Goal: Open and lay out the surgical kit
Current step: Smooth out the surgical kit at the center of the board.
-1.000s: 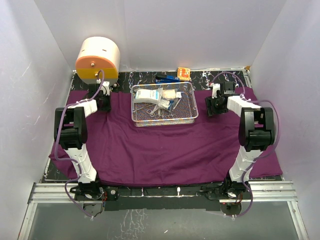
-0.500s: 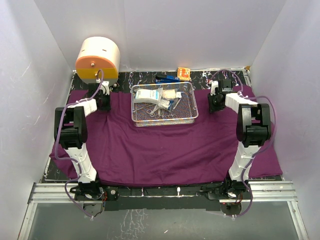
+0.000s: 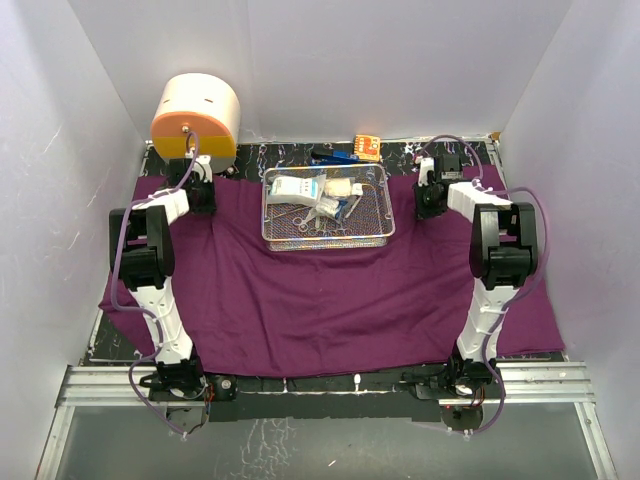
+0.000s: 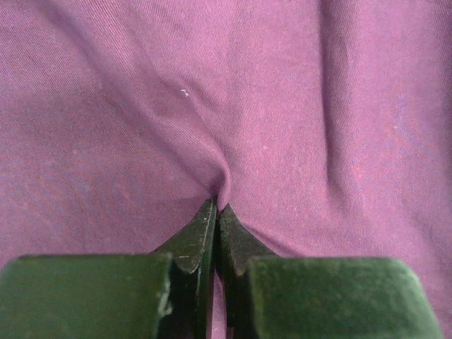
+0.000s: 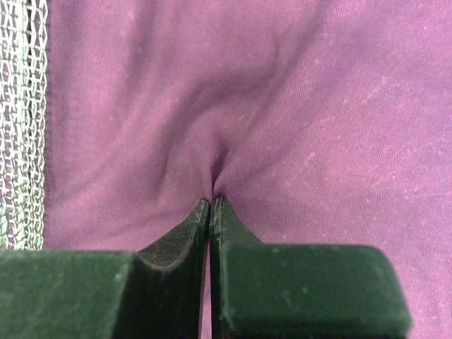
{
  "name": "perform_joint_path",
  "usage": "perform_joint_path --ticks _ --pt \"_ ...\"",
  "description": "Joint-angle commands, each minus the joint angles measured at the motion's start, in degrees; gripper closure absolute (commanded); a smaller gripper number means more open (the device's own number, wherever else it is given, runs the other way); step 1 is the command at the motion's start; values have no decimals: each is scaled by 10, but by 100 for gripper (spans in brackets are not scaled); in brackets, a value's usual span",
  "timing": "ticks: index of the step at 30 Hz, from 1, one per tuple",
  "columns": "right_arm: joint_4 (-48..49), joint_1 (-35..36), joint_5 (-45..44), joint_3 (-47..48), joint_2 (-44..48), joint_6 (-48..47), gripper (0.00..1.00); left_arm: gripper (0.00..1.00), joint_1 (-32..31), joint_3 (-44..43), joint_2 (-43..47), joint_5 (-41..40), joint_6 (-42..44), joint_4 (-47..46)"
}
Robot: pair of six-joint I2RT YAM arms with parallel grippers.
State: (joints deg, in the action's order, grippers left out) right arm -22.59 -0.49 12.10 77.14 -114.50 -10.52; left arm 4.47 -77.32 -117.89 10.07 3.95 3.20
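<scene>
My left tool [image 4: 217, 209] and right tool [image 5: 211, 202] are each pinched tight on a fold of the purple cloth [image 3: 330, 300] near its far edge. The cloth lies long side left to right on the desk [image 3: 270, 155]. The wire tray [image 3: 330, 242] sits likewise between my tools, with open cloth nearer me.

Purple cloth wrap [image 3: 330, 300]: spread flat, puckered near both far corners. Wire-mesh tray [image 3: 330, 244]: set upon its far middle, filled with white packets [image 3: 298, 188] and steel instruments [image 3: 308, 215].
</scene>
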Motion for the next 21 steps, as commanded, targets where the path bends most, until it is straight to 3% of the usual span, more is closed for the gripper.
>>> perform_joint_path --ticks 1,13,21 --pt "-13 2 -46 17 -46 -4 100 100 13 -10 -30 -27 5 33" --pt "-37 -18 -53 73 -86 -11 100 100 17 -38 -61 -30 2 44" --pt "-46 -18 -31 46 -66 -12 100 99 17 -35 -53 -24 4 53"
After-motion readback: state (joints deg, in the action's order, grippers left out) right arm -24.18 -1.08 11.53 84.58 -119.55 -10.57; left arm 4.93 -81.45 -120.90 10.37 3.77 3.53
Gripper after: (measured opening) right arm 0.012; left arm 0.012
